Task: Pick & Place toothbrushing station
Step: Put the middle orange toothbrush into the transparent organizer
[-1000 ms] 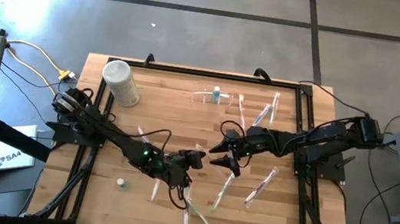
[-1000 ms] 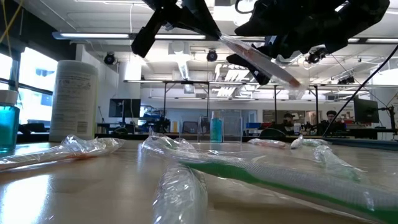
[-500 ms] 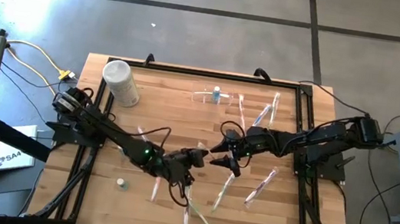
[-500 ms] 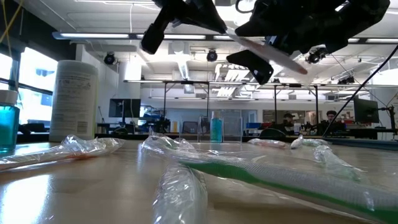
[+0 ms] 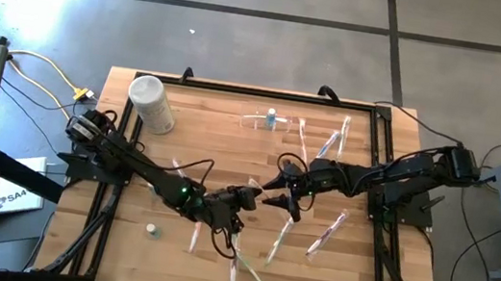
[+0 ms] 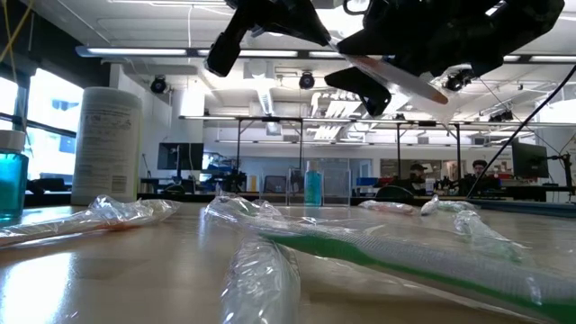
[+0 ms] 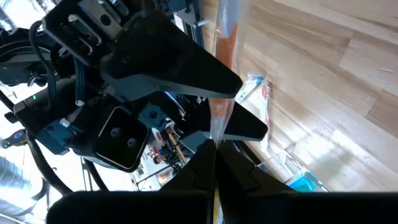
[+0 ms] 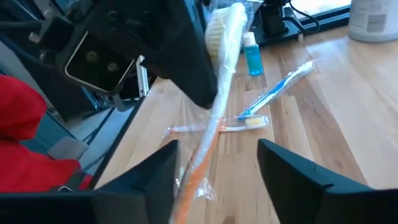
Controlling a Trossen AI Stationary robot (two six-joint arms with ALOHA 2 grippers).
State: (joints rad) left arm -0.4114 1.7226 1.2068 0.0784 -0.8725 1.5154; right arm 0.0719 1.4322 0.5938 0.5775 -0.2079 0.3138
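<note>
The toothbrushing station (image 5: 261, 120), a small see-through holder with a blue bottle (image 5: 271, 117) at it, stands on the table's far middle; it also shows in the low view (image 6: 310, 184). No gripper is near it. My left gripper (image 5: 251, 197) is shut on a wrapped orange-and-white toothbrush (image 8: 211, 118), raised above the table's middle. My right gripper (image 5: 273, 190) is open. Its fingers (image 8: 146, 180) stand on either side of the toothbrush's handle without touching it. My left gripper pinches the wrapped toothbrush near its bristle end (image 8: 219, 37) between its two shut fingers (image 7: 199, 165). The toothbrush is lifted clear of the table and slants across the low view (image 6: 396, 81). Its orange handle (image 7: 225, 37) reaches away between my right gripper's fingers.
A white canister (image 5: 151, 103) stands at the far left. A small blue bottle (image 5: 152, 230) stands near the left front. Several wrapped toothbrushes lie around: (image 5: 326, 233), (image 5: 278, 241), (image 5: 333, 137), and a green one close to the low camera (image 6: 405, 256).
My left gripper has moved a little up and toward my right gripper, carrying the toothbrush farther between the right gripper's open fingers. The toothbrush stays lifted clear and slanted.
</note>
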